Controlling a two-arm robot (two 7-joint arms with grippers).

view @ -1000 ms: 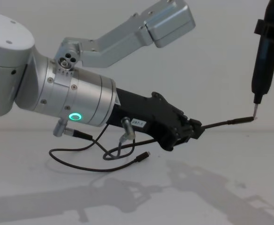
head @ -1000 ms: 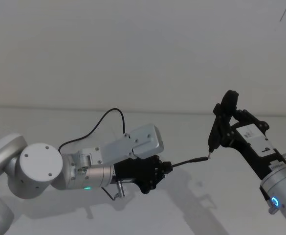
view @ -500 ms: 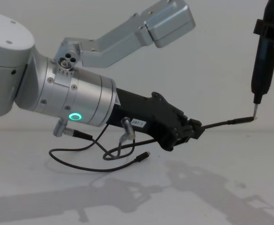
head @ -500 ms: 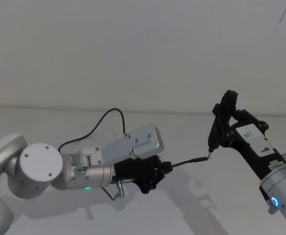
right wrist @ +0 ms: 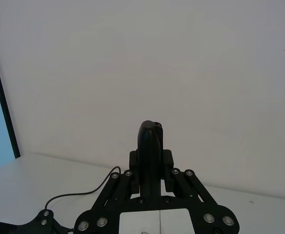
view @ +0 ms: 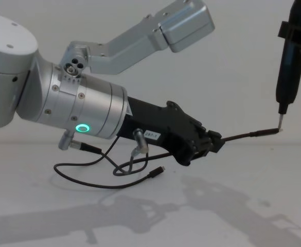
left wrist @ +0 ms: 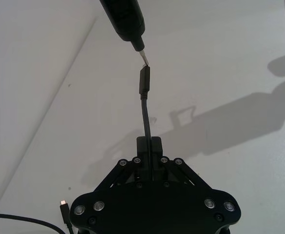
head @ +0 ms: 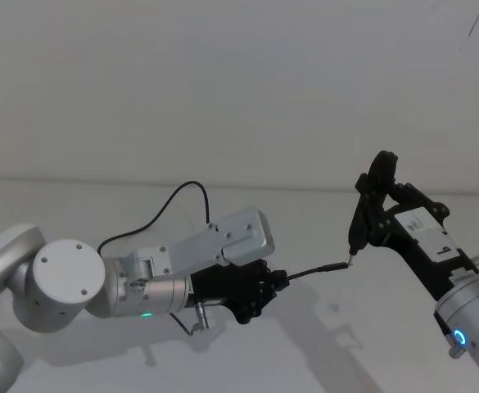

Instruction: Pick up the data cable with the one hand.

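The data cable [head: 173,196] is a thin black cord that loops over the white table behind my left arm. Its small plug [view: 160,170] lies on the table. My left gripper [head: 276,281], black with a white label on a silver wrist with a green ring light, is shut on the cable near its long straight plug [view: 253,134]. That plug sticks out forward, held above the table. Its end touches the thin metal tip of a slim black pen-like tool [view: 288,67]. My right gripper [head: 384,221] is shut on this tool, which points downward.
The white table [view: 232,216] runs flat to a pale wall behind. A short grey-black wire [view: 132,162] hangs between metal plugs under the left wrist. A silver camera housing [view: 183,20] sits above the left wrist.
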